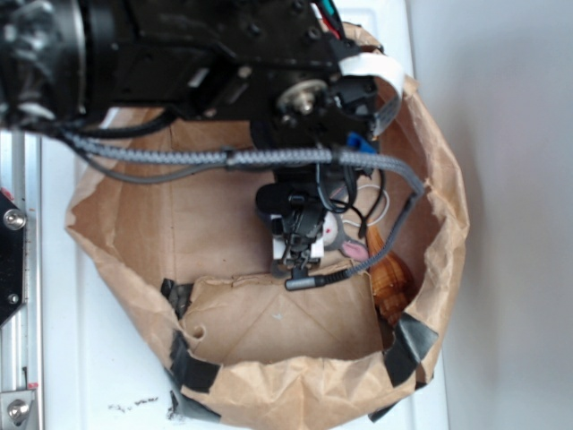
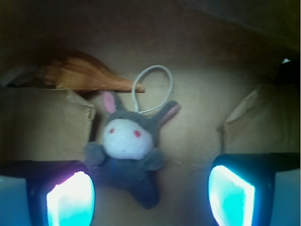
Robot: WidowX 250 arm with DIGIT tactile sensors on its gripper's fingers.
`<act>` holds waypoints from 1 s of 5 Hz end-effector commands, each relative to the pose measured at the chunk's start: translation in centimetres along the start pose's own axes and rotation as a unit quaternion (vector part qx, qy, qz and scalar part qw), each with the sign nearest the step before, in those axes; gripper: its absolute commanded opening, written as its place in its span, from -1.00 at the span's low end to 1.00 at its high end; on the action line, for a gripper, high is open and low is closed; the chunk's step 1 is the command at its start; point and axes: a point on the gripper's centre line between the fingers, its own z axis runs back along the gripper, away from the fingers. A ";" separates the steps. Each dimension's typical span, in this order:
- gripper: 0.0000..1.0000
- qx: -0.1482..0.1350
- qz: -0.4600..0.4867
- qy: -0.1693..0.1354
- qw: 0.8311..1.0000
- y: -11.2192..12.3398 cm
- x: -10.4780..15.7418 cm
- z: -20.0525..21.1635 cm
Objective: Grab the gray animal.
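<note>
Gripper [image 2: 150,193] wide open, holding nothing. Gray animal [image 2: 128,153] lies between the fingers, nearer the left one, not touched. Seashell [image 2: 82,75] just beyond it.

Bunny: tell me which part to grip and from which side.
Grip the bunny across its plump body below the white face, coming straight down. It lies flat on its back on the bag floor, between the open claw fingers; the shell sits past its ears.
</note>
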 end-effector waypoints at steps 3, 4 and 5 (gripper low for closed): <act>1.00 -0.047 0.033 -0.012 0.998 -1.7 0.4 0.8; 1.00 -0.056 0.042 -0.007 0.998 -2.0 0.6 0.8; 1.00 -0.048 0.039 -0.007 0.998 -2.0 0.7 0.2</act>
